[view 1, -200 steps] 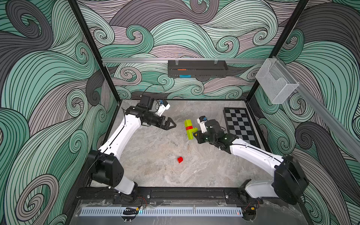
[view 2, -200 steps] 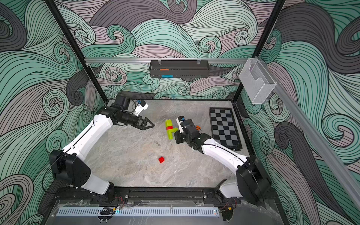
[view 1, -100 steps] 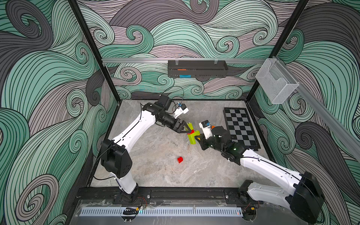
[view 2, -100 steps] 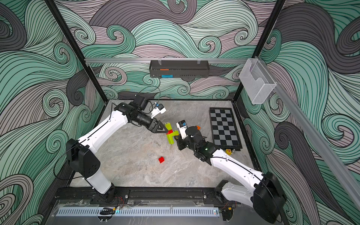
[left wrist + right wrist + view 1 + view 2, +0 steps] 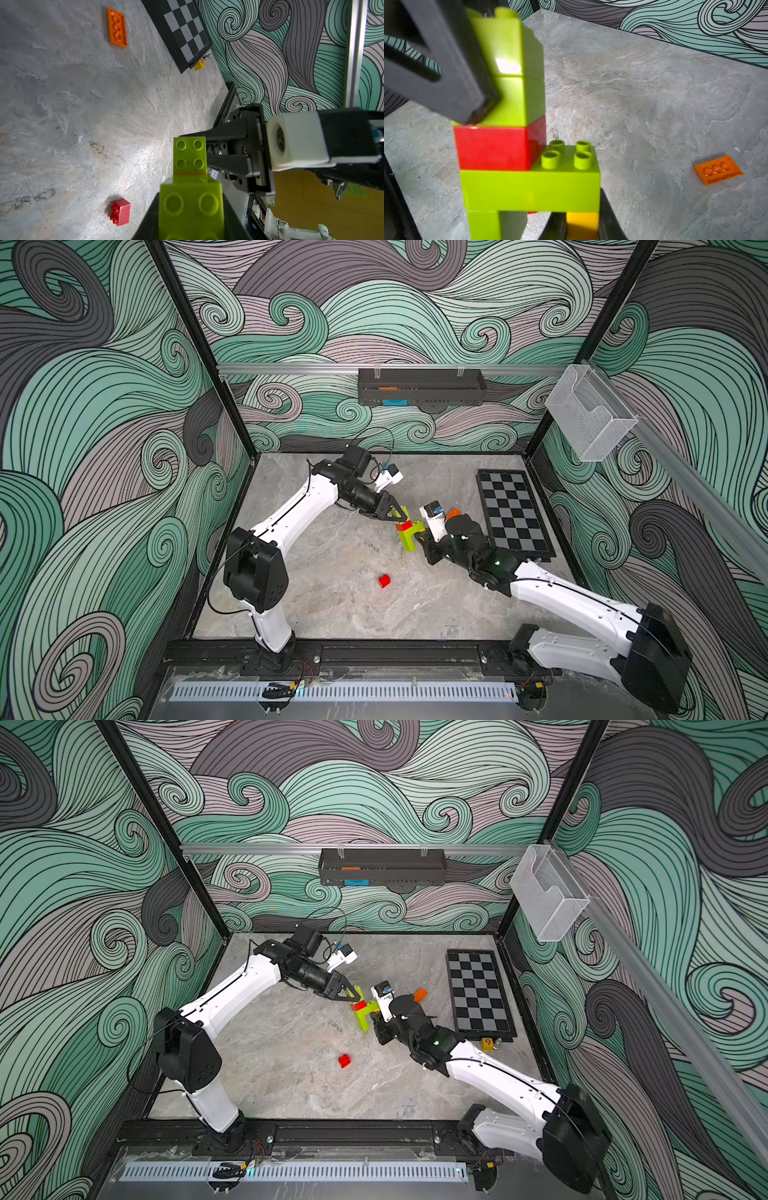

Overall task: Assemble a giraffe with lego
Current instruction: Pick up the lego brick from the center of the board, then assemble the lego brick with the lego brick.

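The giraffe [image 5: 409,533] [image 5: 362,1013] is a partial stack held above the table: lime and yellow legs, lime body, red brick, two lime neck bricks. In the left wrist view my left gripper [image 5: 191,199] is shut on the top lime neck brick, whose studs face the camera. In both top views the left gripper [image 5: 398,516] [image 5: 353,995] reaches in from the back left. My right gripper [image 5: 583,225] is shut on the yellow leg [image 5: 582,220]. A loose red lego brick [image 5: 384,580] [image 5: 120,212] lies in front. A long orange brick [image 5: 420,994] [image 5: 718,170] lies behind the right wrist.
A chequered board [image 5: 515,510] [image 5: 480,990] lies flat at the right, with a small yellow cube [image 5: 487,1043] at its near corner. A black rack [image 5: 419,387] hangs on the back wall and a wire basket [image 5: 590,414] on the right rail.
My left arm has swung in from the back left and its jaws have closed on the giraffe's neck. My right arm has kept its grip and shifted the stack slightly.
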Controlling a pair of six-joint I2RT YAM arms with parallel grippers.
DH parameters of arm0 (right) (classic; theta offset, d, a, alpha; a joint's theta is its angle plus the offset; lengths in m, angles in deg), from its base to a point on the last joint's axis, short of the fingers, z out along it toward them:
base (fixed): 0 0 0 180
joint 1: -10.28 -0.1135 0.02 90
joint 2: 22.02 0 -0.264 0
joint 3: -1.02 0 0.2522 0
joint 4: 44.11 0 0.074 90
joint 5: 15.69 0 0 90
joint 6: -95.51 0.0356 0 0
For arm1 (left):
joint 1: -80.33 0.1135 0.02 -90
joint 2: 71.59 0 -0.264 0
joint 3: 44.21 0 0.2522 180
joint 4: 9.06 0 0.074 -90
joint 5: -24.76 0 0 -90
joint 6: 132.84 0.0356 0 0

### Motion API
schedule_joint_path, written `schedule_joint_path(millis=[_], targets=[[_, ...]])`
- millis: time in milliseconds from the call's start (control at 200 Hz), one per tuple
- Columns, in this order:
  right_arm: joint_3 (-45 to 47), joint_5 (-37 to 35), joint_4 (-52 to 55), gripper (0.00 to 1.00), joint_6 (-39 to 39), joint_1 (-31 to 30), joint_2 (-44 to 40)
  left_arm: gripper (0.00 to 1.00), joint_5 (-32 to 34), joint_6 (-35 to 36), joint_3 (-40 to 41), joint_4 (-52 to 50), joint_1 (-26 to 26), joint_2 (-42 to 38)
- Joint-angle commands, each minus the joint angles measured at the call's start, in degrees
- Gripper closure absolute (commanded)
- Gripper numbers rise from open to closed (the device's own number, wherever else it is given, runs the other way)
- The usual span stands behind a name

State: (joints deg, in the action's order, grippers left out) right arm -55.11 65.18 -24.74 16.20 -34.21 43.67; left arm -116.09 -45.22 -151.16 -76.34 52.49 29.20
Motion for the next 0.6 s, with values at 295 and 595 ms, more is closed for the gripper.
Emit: schedule_joint_path(millis=[295, 595], targets=[[5.81, 2.42, 11.54, 0.32, 6.91, -0.64, -17.04, 1.00, 2.16, 9.45, -5.53, -1.60, -1.15, 3.69], [5.12, -6.28, 31.64, 0.01, 15.83, 0.43, -38.84, 1.00, 14.77, 27.76, 7.69, 16.11, -8.22, -2.27]])
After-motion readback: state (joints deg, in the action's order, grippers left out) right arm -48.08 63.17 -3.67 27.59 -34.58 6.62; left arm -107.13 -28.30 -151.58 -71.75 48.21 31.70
